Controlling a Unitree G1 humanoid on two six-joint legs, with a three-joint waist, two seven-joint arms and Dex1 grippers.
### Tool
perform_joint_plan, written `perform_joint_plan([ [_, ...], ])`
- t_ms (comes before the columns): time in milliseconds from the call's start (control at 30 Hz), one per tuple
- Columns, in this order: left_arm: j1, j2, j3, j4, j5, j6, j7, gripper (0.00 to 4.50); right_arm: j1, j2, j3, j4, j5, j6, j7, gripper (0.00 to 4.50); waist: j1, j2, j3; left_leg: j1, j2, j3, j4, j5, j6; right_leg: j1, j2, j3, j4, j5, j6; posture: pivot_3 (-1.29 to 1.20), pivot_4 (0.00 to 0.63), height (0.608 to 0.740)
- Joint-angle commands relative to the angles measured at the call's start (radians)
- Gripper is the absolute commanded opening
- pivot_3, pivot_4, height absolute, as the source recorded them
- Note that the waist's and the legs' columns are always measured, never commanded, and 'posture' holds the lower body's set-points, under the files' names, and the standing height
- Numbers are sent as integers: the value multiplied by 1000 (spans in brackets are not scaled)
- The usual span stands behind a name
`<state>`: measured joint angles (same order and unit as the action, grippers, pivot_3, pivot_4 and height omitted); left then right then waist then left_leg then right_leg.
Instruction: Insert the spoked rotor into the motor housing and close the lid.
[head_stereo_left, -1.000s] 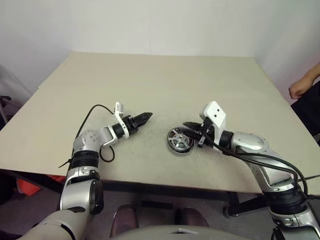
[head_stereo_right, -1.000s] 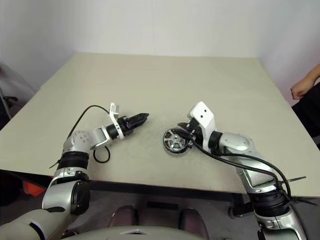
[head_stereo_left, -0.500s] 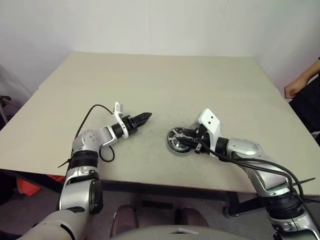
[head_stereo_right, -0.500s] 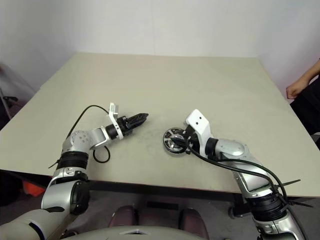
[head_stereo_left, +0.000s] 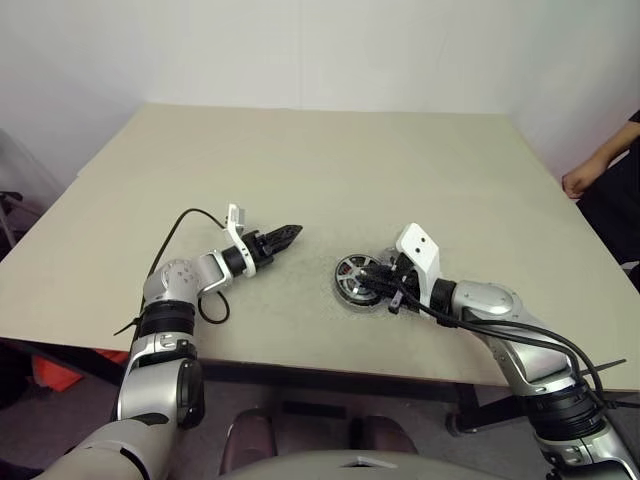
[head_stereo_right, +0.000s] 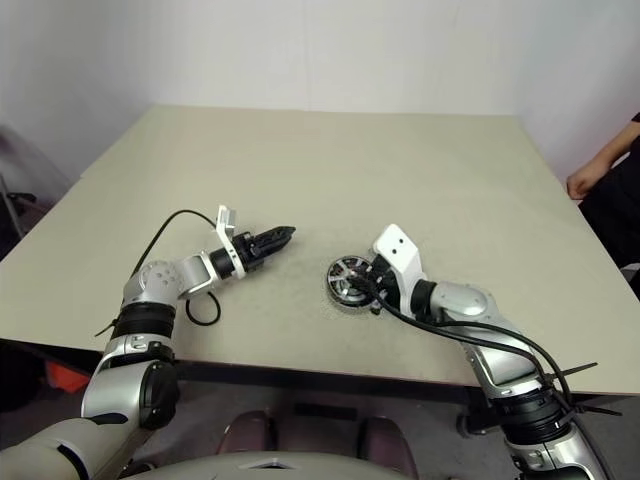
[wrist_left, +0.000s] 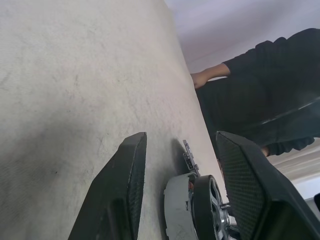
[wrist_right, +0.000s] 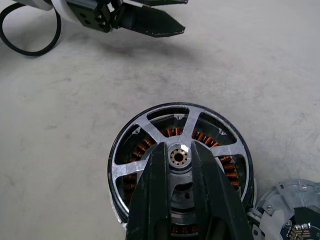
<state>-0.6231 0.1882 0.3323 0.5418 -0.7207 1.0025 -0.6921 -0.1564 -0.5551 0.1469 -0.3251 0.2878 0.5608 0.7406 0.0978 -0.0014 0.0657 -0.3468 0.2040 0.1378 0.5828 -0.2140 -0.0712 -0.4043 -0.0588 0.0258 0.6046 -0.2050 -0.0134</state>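
The spoked rotor (wrist_right: 150, 131), a silver disc with several spokes, sits raised and tilted on the motor housing (wrist_right: 141, 149), whose copper windings show between the spokes. Both rest on the table, right of centre (head_stereo_left: 355, 281). My right gripper (wrist_right: 179, 145) reaches over the rotor from the right, its two black fingers drawn together on the small hub. The lid (wrist_right: 292, 215), a round silver part with a circuit board inside, lies right beside the housing. My left gripper (head_stereo_left: 290, 234) hovers to the left of the housing, open, with nothing between its fingers (wrist_left: 125, 200).
The beige table (head_stereo_left: 320, 160) stretches bare behind and to the left. A person's hand (head_stereo_left: 578, 180) rests at its far right edge, with dark clothing (wrist_left: 260, 85) behind. A black cable loop (head_stereo_left: 215, 308) hangs by my left forearm.
My right gripper has sunk onto the rotor and drawn its fingers together at the hub. The left arm has kept still. The person's hand has shifted slightly.
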Motion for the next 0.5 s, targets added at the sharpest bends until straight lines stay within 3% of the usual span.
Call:
perform_joint_plan([
  [33,-16,4,-9,-7,-1,-12,-10,2338,-4,-6,-14,-14,8,-12,9,251,0,0,0,0,0,0,0,0,0,0,0,0,0,0,0,0,0,740],
  [500,-17,2,-55,-19,-11,23,-48,2338,-43,-21,-67,-96,38,23,-8,251,0,0,0,0,0,0,0,0,0,0,0,0,0,0,0,0,0,740],
])
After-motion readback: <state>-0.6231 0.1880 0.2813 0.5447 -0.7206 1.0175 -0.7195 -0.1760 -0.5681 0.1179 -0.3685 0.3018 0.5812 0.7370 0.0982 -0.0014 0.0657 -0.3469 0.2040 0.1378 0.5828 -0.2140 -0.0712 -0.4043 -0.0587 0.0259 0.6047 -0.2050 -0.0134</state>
